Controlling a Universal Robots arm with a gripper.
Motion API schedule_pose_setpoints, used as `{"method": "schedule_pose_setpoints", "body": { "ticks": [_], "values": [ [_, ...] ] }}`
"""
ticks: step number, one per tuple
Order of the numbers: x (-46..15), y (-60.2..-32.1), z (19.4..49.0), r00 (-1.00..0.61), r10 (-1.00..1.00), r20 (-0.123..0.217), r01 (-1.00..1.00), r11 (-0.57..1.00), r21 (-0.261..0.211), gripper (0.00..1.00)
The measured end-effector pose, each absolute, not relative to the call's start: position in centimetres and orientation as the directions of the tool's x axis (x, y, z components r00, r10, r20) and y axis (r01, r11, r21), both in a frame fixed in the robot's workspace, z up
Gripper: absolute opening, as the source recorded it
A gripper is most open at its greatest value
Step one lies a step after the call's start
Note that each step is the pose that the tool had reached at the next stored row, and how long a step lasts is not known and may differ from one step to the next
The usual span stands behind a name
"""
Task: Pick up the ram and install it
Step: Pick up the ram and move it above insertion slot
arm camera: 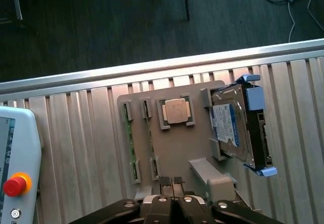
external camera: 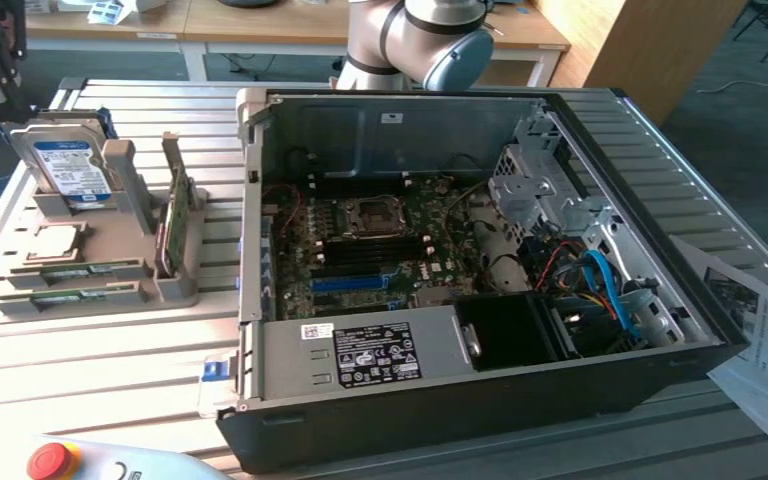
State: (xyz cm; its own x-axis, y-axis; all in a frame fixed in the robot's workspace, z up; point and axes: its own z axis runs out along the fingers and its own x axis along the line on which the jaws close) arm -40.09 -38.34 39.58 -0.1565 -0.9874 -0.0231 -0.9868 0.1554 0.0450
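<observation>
The tool (arm camera: 171,182) is pinched shut high above the grey holder where the thin green ram (arm camera: 151,143) stands edgewise.

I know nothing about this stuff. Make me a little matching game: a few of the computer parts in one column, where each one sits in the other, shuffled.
Parts:
1. hard drive
2. processor chip
3. ram stick
4. motherboard

Places:
A. inside the open computer case
B. lying lengthwise in a narrow slot of the grey holder
C. standing upright at one end of the holder
D. lying flat in a square pocket of the holder

Pairs: 1-C, 2-D, 3-B, 4-A
</observation>
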Motion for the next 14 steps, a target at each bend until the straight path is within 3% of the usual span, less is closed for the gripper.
{"method": "schedule_pose_setpoints", "body": {
  "ticks": [14],
  "values": [
    [-40.09, -38.33, 39.51, -0.092, -0.995, -0.023, -0.995, 0.091, 0.044, 0.10]
  ]
}}
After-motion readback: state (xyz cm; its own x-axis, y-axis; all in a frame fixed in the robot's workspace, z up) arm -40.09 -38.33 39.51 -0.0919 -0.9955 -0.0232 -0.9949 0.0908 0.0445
